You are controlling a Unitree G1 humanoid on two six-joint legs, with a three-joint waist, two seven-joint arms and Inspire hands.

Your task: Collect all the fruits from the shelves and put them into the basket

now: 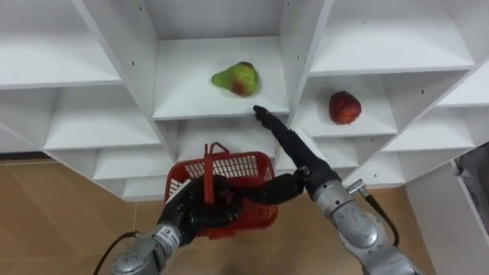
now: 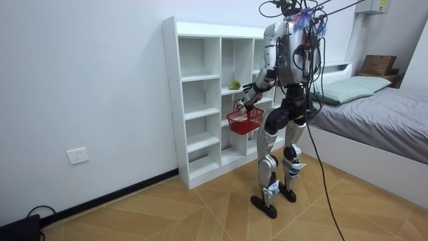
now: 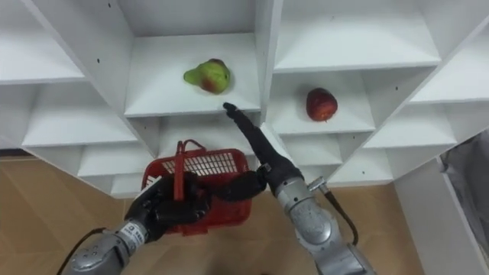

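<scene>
Right robot hand (image 1: 286,141) wide, fingers straight, tips just below pear (image 1: 237,78). Left robot hand (image 1: 195,208) clenched on basket (image 1: 243,166) handle, below pear. Next: rise over pear, close gently; may roll.

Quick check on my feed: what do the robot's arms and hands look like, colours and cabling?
Both hands are black, with slim segmented fingers: the left hand and the right hand. Each sits on a silver-grey metal forearm with a ringed wrist. A thin dark cable loops beside each forearm.
</scene>
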